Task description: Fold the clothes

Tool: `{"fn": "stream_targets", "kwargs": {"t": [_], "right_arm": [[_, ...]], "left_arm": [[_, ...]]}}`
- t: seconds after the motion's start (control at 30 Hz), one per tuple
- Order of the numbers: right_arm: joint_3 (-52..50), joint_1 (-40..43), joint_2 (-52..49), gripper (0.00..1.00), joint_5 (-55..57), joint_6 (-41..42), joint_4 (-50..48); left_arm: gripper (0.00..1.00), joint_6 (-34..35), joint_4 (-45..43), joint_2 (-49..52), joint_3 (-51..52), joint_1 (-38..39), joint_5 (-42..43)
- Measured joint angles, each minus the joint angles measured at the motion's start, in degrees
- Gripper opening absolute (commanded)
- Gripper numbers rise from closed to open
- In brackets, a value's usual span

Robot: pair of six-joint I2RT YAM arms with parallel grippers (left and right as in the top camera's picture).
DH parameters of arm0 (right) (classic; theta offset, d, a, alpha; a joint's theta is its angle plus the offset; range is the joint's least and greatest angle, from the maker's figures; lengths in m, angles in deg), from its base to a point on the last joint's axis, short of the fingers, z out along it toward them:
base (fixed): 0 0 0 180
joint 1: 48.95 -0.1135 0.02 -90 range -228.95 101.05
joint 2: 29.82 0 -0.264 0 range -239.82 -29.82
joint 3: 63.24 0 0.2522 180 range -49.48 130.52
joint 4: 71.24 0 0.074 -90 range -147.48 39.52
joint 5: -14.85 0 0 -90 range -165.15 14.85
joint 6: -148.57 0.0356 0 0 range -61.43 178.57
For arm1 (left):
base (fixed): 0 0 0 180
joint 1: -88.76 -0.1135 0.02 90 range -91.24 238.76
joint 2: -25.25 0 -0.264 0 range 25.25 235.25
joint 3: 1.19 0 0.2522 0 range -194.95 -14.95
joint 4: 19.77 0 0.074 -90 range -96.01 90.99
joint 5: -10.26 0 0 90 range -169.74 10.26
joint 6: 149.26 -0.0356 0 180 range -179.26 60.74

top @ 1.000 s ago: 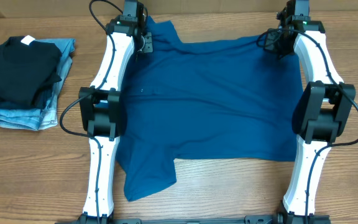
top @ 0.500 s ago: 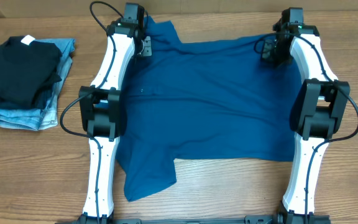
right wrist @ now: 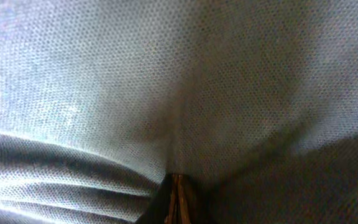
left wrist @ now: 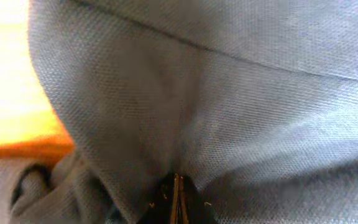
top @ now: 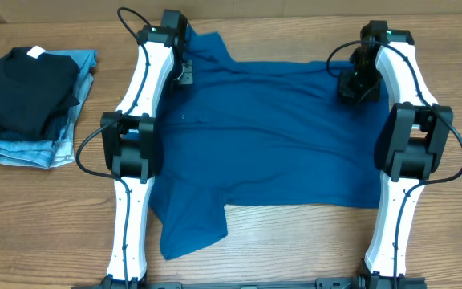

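The teal shirt (top: 271, 136), spread on the tabletop (top: 295, 249), is gripped near its far side: fabric is clenched in the left hand (left wrist: 178, 198) and the right hand (right wrist: 178, 198).

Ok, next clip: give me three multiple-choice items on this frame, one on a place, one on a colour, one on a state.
1. Where is the folded stack? A on the shirt; B at the table's left side; C at its right side.
2. What colour is its top garment? A black; B red; C white.
3. The right gripper is: A wide open; B gripping the table edge; C shut on shirt fabric.
Answers: B, it lies far left, clear of the shirt; A, black over jeans; C, fingertips meet, pinching cloth.
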Motion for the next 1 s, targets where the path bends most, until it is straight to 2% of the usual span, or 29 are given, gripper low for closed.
{"fn": "stream_targets", "kwargs": {"t": [0.17,0.23,0.3,0.33,0.37,0.4,0.47,0.6,0.63,0.7,0.83,1.0], "right_arm": [[1.0,0.0,-0.2,0.04,0.3,0.0,0.9],[5.6,0.0,-1.7,0.04,0.9,0.0,0.7],[12.4,0.0,-2.6,0.04,1.3,0.0,0.1],[15.2,0.0,-2.6,0.04,1.5,0.0,0.0],[17.2,0.0,-2.6,0.04,1.5,0.0,-0.5],[19.1,0.0,-2.6,0.04,1.5,0.0,-0.8],[21.7,0.0,-2.3,0.04,1.7,0.0,-1.3],[21.6,0.0,-2.3,0.04,1.7,0.0,-0.1],[21.6,0.0,-2.3,0.04,1.7,0.0,0.2],[21.6,0.0,-2.3,0.04,1.7,0.0,1.3],[21.6,0.0,-2.3,0.04,-1.9,-1.7,1.5],[21.5,-0.4,-2.3,0.04,-8.0,-8.4,0.3]], "left_arm": [[0.04,0.2,1.9,-0.1,-0.2,0.1,-2.4],[0.04,0.2,2.3,0.3,-1.9,0.1,-3.1],[0.15,0.2,2.3,1.1,-6.8,-0.1,-3.9],[0.16,0.1,2.0,1.3,-8.7,-0.2,-4.0],[0.21,0.1,2.1,1.7,-11.7,-0.2,-3.9],[0.32,0.2,1.8,1.8,-15.7,-0.2,-3.4],[0.39,-1.0,1.1,1.7,-23.6,-0.1,-0.1],[0.57,-8.1,0.9,1.5,-26.9,0.2,7.1],[0.63,-10.6,1.2,1.5,-26.9,0.5,8.1],[0.70,-14.8,1.4,1.5,-26.9,1.2,8.8],[0.72,-22.4,0.5,1.5,-26.8,4.4,8.3],[0.66,-23.7,1.1,1.5,-23.5,6.5,8.3]]}}
